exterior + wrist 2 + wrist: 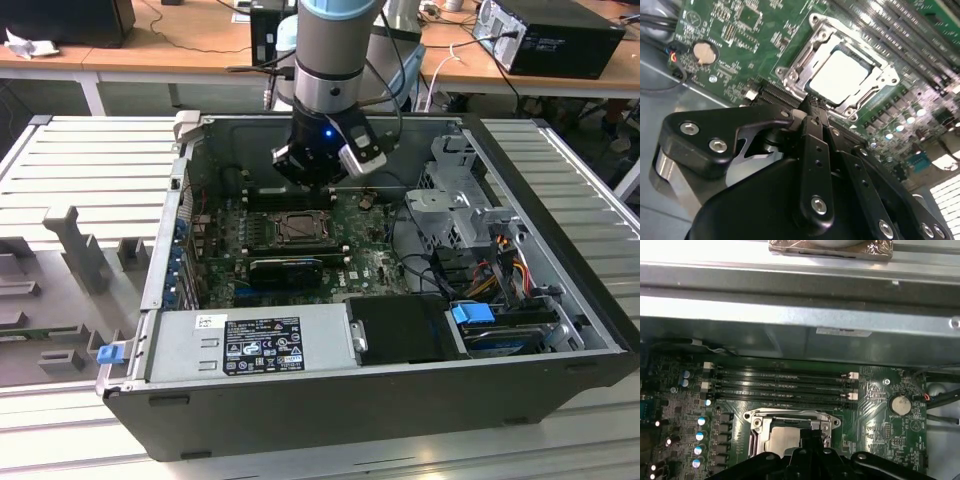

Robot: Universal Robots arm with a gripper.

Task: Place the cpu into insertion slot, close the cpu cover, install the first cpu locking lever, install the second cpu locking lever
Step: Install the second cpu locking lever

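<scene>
The gripper (812, 107), fingers pressed together and empty, hangs just above the cpu cover (795, 67) closed over the cpu (842, 75).

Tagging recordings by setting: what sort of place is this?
Probably an electronics lab or workshop: an open computer case lies on a metal bench, with a wooden desk carrying more computers and cables behind.

No legible text anywhere. Power supply (250, 345) carried a black label (262, 346) and a small white sticker (211, 321); print on both was unreadable.
</scene>
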